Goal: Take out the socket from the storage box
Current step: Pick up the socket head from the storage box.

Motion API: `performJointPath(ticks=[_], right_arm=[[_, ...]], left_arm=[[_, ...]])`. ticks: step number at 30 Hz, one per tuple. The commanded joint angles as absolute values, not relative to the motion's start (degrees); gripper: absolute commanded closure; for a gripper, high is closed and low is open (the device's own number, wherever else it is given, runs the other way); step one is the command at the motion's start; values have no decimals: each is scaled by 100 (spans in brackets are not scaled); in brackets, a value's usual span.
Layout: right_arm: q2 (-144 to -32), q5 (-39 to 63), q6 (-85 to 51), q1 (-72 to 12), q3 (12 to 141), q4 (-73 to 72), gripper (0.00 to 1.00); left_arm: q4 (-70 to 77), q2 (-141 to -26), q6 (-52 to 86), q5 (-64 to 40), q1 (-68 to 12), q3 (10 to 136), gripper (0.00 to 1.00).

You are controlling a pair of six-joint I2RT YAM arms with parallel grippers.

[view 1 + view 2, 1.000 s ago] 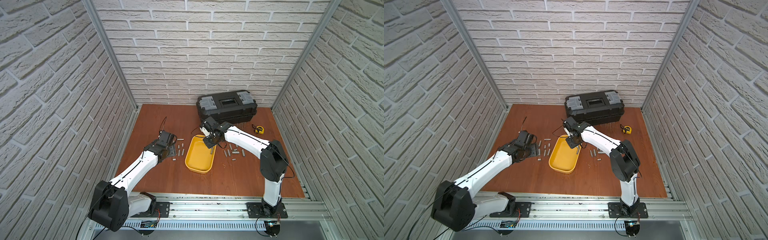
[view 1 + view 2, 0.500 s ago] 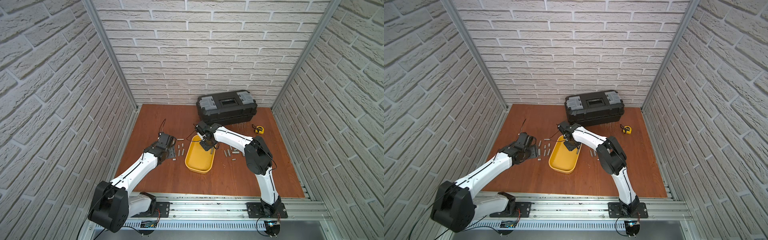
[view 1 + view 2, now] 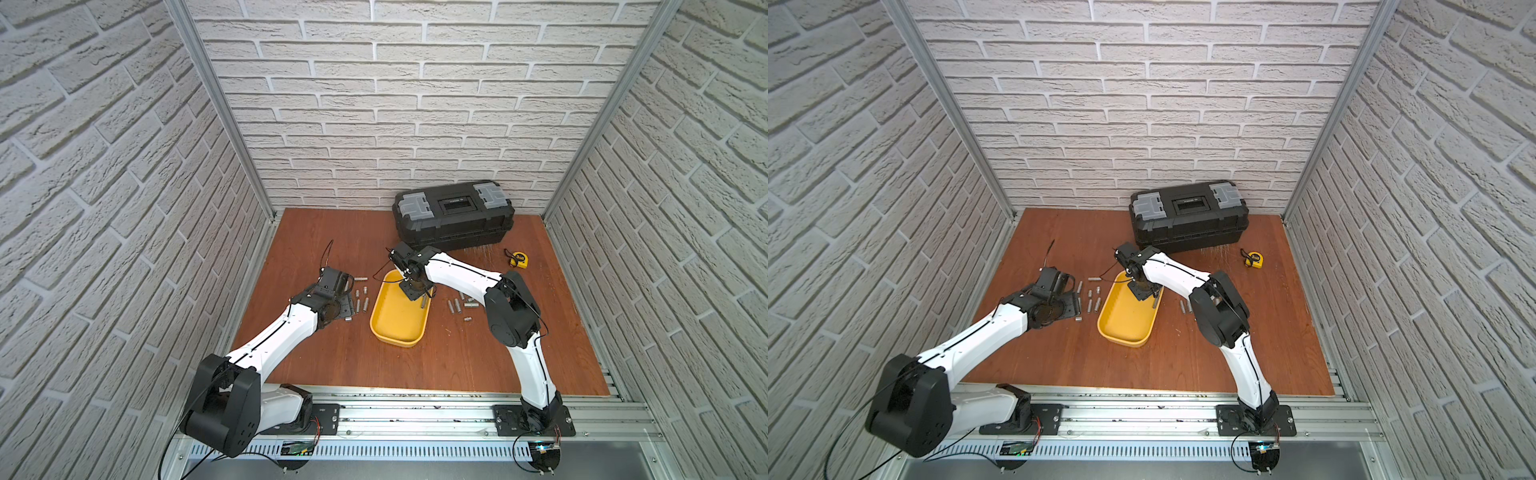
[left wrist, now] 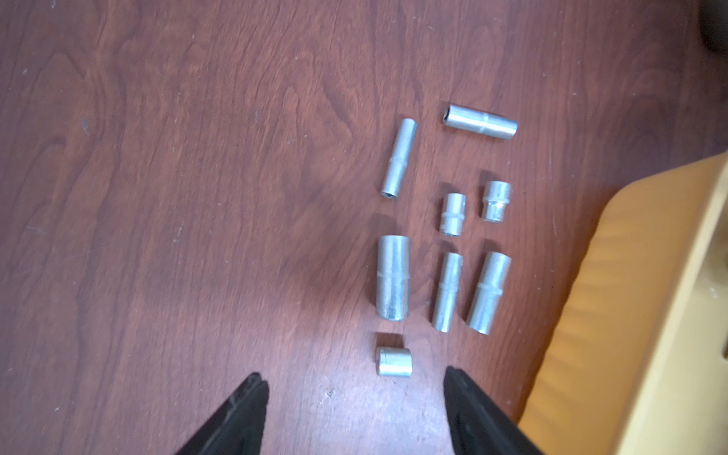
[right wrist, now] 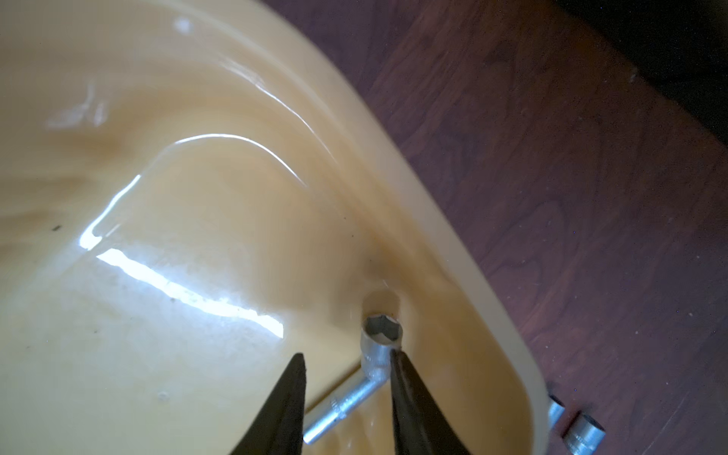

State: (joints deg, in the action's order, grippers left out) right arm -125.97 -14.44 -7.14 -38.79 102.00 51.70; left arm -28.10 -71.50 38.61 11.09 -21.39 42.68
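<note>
With the right gripper (image 5: 346,354) down inside the storage box (image 5: 177,205), jaws at a narrow gap, not closed together. Against the inner side of one of the fingers (image 5: 407,390), touching it, a short socket (image 5: 380,340) with its six-sided hole turned up to the wrist camera; other finger apart from it. At the foot of this one, a longer socket (image 5: 344,403) lying flat on the yellow floor, across the gap between the two fingers. No firm hold visible on either one. Both close to the curved wall at a corner of the box.

In both top views, same gripper (image 3: 412,291) (image 3: 1143,291) over the far end of the storage box (image 3: 397,332) (image 3: 1123,330), near its right rim. Box itself in the middle of the brown table (image 3: 332,365), between the two arms. Right of the box, some loose sockets (image 3: 457,306) on the wood. Behind, by the back wall, a black toolbox (image 3: 453,216), and a yellow tape measure (image 3: 518,258) beside it.

Over the table left of the box, the left gripper (image 4: 356,390), wide open and empty. Just in front of its tips, one small socket (image 4: 394,360); further on, seven more sockets (image 4: 445,291) in rows.
</note>
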Motion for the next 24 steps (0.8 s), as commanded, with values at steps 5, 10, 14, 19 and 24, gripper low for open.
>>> performJointPath(ticks=[5, 10, 14, 19, 24], right_arm=[[-12637, -1667, -860, -3816, 10249, 5225, 65], [-12638, -1795, -849, -3806, 10250, 5279, 66], [-12647, -1820, -840, -3801, 10252, 5317, 66], [-12710, -1770, -815, -3788, 10283, 5396, 66], [-12806, -1613, -756, -3762, 10315, 5454, 69]], left_arm=[[-2699, -7156, 3916, 1086, -2101, 4311, 26], [-2698, -7164, 3920, 1086, -2108, 4304, 26], [-2718, -7146, 3920, 1081, -2111, 4297, 26], [-2720, -7137, 3934, 1086, -2102, 4276, 26], [-2733, -7123, 3944, 1086, -2101, 4261, 26]])
